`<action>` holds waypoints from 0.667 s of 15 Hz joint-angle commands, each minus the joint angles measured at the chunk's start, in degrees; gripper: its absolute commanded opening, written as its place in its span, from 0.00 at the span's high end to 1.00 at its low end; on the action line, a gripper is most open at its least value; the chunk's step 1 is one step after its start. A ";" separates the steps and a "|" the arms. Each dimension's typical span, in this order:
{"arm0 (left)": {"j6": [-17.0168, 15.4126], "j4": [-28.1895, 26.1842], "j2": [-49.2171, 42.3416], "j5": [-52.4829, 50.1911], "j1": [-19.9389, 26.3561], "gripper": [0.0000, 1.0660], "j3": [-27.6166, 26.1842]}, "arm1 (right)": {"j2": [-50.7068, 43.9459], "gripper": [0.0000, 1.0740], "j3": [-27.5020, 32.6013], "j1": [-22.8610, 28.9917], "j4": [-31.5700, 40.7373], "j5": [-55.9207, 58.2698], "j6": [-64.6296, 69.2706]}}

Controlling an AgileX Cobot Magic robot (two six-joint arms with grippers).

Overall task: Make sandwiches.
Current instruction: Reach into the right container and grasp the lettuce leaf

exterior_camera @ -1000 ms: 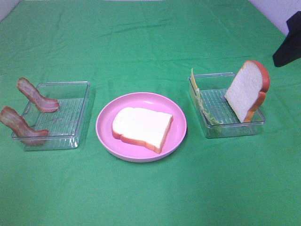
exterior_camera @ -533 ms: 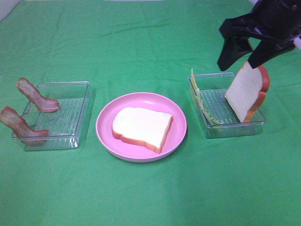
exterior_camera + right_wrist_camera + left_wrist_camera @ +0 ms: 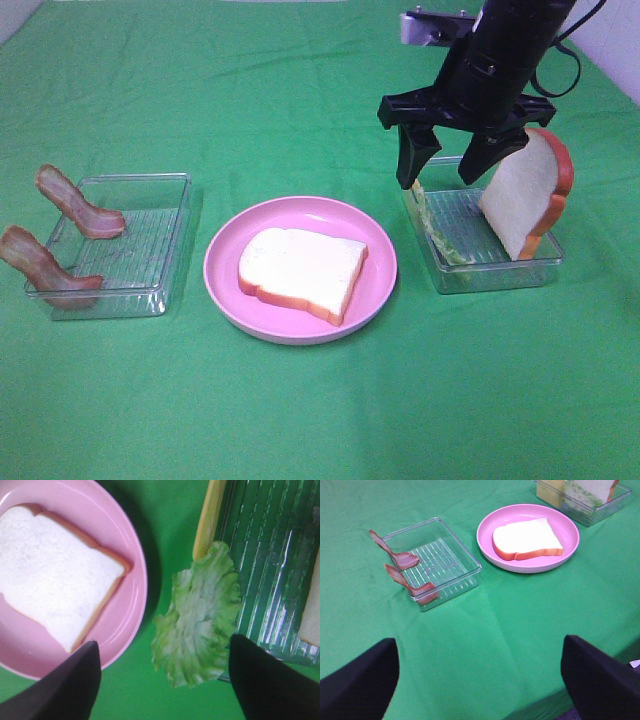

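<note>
One white bread slice [image 3: 300,272] lies flat on the pink plate [image 3: 225,270]. A second slice [image 3: 525,195] leans upright in the right clear tray [image 3: 500,275], with pale green lettuce [image 3: 437,230] against the tray's left wall. In the right wrist view the lettuce [image 3: 200,615] hangs over the tray edge beside the yellow cheese [image 3: 210,515]. Two bacon strips [image 3: 80,205] [image 3: 45,265] rest over the left tray's edge. My right gripper [image 3: 438,178] is open just above the lettuce, which lies between its fingers [image 3: 164,642]. My left gripper [image 3: 479,645] is open and empty, high above the table.
The left clear tray [image 3: 150,240] stands left of the plate. Green cloth [image 3: 320,420] covers the whole table. In the left wrist view the plate [image 3: 495,555] and the bacon tray [image 3: 460,550] lie far ahead.
My right arm has come in from the upper right and moved down and left, from over the leaning bread to over the lettuce side of the right tray. Nothing else moved.
</note>
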 commanded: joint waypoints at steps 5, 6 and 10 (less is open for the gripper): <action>-0.23 -0.23 -1.15 -0.74 -0.29 0.22 0.06 | 5.96 0.36 -0.92 0.17 -4.93 -4.35 2.64; -0.23 -0.23 -1.15 -0.74 -0.29 0.22 0.06 | 6.36 0.36 -0.92 0.17 -4.93 -5.27 2.64; -0.23 -0.23 -1.15 -0.74 -0.29 0.22 0.06 | 8.48 0.36 -0.92 0.17 -5.50 -4.70 2.64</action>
